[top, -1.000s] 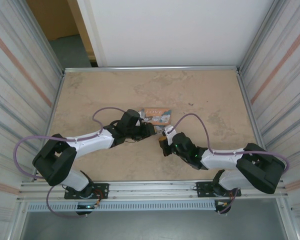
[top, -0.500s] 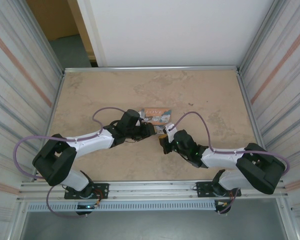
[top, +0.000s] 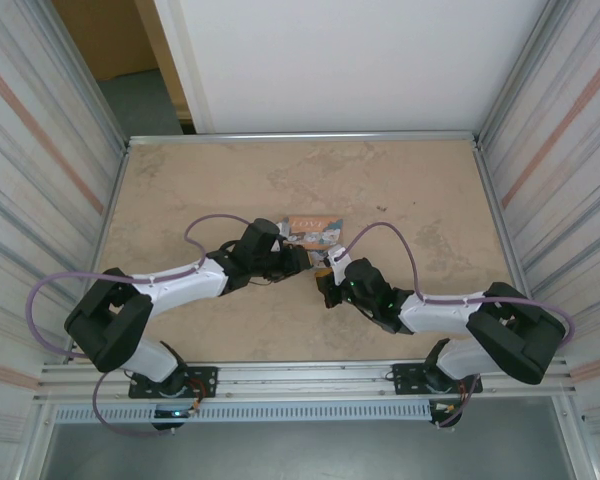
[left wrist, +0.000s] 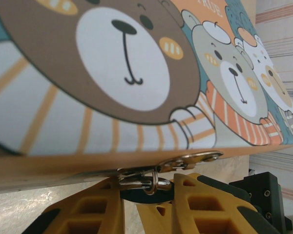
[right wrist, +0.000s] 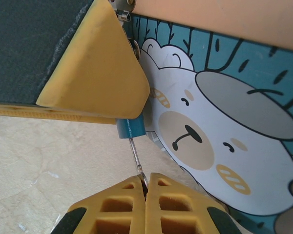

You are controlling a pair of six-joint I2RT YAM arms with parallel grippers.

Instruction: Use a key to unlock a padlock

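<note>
The padlock (left wrist: 147,195) is a small dark blue-green body hanging by its silver shackle (left wrist: 154,184) from the hasp (left wrist: 190,160) of the orange bear-print box (left wrist: 112,73). My left gripper (left wrist: 146,202) is shut on the padlock, one yellow finger on each side. In the right wrist view the padlock's blue underside (right wrist: 131,129) pokes out below the left gripper's finger (right wrist: 93,73). The key (right wrist: 136,156), a thin silver blade, runs from my right gripper (right wrist: 145,187) up into that underside. The right gripper is shut on the key's head. Both grippers (top: 302,258) (top: 325,270) meet at the box's front.
The box (top: 315,228) lies mid-table on the beige tabletop (top: 400,180), its bear-print side (right wrist: 210,122) close to the right of the key. Purple cables arc over both arms. Metal rails edge the table, with striped walls to the left and right.
The right arm has crept slightly left and forward toward the left gripper. Both grips look the same.
</note>
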